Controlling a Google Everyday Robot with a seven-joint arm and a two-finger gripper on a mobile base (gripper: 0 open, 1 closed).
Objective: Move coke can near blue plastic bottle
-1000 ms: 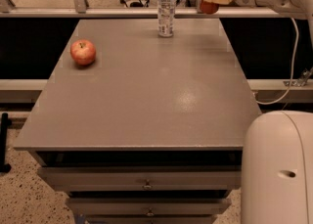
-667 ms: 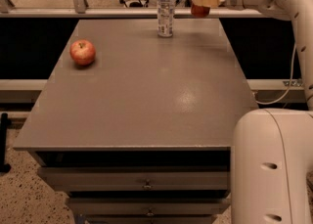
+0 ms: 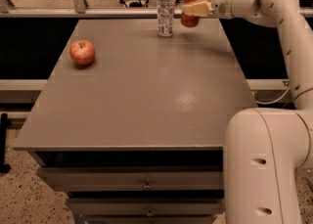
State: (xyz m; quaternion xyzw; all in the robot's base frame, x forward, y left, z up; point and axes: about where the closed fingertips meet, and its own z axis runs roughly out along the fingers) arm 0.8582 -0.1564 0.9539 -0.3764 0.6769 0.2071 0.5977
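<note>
Camera view. The gripper (image 3: 194,9) is at the far edge of the table (image 3: 146,96), at the end of a white arm (image 3: 279,3) that reaches in from the upper right. Its cream fingers (image 3: 200,8) are closed around the middle of the coke can (image 3: 190,20) and hold it upright, silver top uppermost. The can is just to the right of the bottle (image 3: 166,10), close beside it but with a narrow gap between them. The can's base hangs above the tabletop. The bottle is clear, with a white cap and a pale label. It stands upright near the far edge and is taller than the can. A red apple (image 3: 82,52) lies on the left side of the table, well apart from both. Drawer fronts (image 3: 146,185) with small pulls show below the near edge. The robot's white body (image 3: 264,164) fills the lower right corner.
</note>
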